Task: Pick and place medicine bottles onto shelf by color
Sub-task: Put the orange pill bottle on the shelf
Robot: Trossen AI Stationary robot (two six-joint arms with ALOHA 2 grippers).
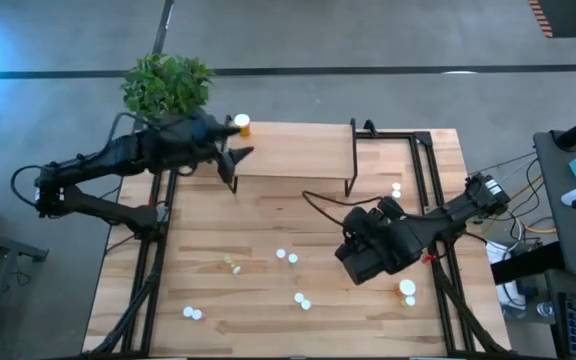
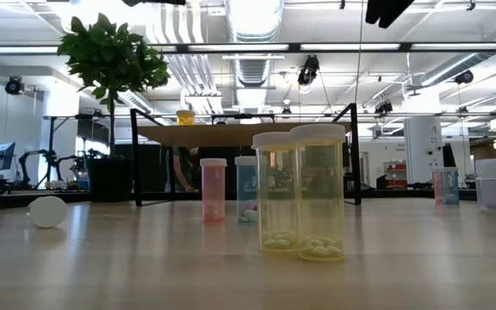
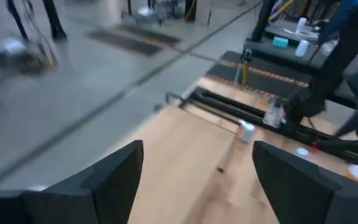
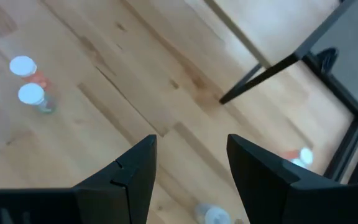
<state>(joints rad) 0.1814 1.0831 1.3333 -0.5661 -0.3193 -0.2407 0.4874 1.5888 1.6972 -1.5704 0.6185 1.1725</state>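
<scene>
Shelf [image 1: 293, 150]: far worktop [image 1: 268, 300] edge, long axis left-right; orange bottle [image 1: 242, 125] upright at its left end. Left end effector [image 1: 236, 160] spread wide, empty, beside it. Right end effector [image 4: 188, 165] parted, empty, above worktop.

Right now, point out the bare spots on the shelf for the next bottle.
The shelf is bare from the orange bottle at its left end to its right end. The table in front is crowded with bottles.
</scene>
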